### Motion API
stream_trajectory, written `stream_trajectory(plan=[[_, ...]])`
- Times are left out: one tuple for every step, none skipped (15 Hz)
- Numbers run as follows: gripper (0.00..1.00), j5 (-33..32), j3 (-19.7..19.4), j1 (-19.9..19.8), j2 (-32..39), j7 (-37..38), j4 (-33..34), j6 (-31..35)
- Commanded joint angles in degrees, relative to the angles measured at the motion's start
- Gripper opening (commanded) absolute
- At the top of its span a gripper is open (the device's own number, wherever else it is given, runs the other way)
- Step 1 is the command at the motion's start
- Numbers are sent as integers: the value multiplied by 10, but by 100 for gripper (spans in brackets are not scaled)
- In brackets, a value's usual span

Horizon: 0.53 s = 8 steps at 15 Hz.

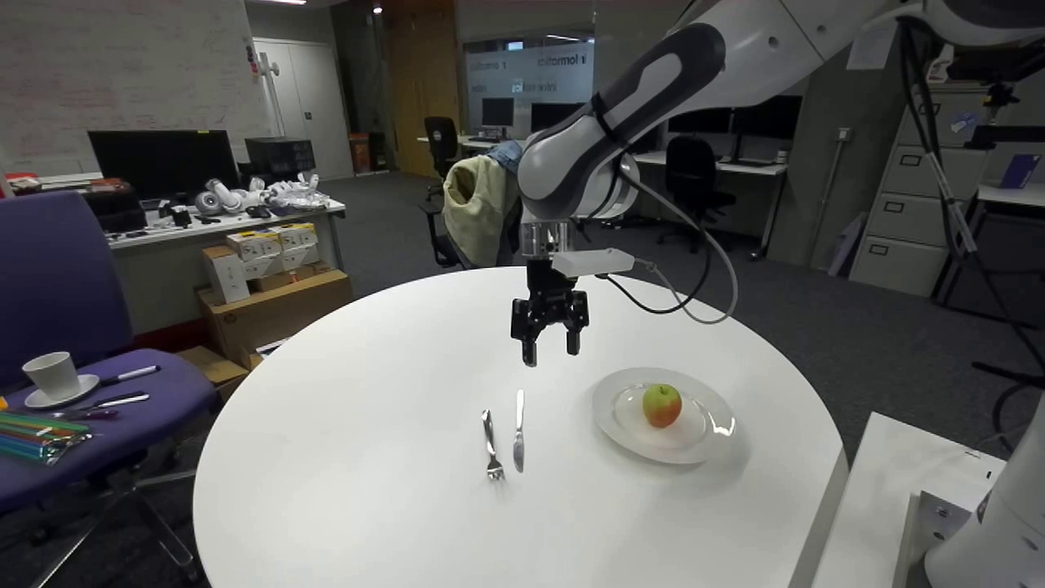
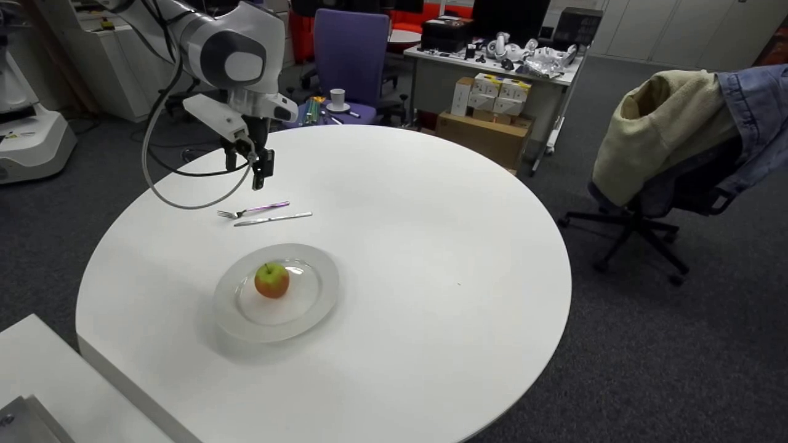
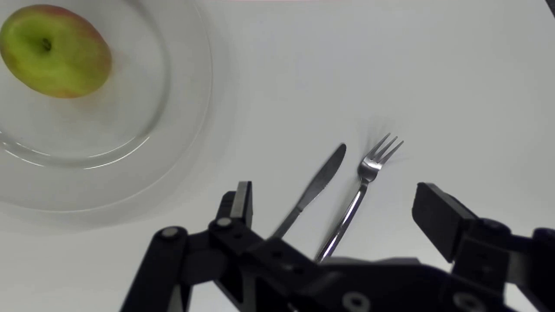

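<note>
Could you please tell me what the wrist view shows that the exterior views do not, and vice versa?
Wrist view alone: a pale strip on one tip of the jaws, and a close overhead look at the apple, its stem hollow clear.

Exterior views alone: the white cup and saucer on a purple chair, the robot arm, and the plate in full.

Shared: the apple on that plate, the knife and fork beside each other on the white table, and the jaws, open and holding nothing.

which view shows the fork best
The wrist view: the fork looks largest there, its tines distinct, though the gripper hides the handle's end. Both exterior views show the whole fork, only much smaller.
</note>
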Motion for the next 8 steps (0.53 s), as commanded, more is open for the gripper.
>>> stream_trajectory(plan=[[100,-2,-13,3,19,25,17,13],[100,-4,-17,6,32,44,30,16],[100,7,-15,7,52,57,51,16],[100,8,-15,10,68,72,69,15],[100,11,-13,13,87,87,91,15],[100,12,-11,18,104,102,112,11],[100,12,-10,26,123,122,135,8],[100,14,-7,32,139,136,155,4]])
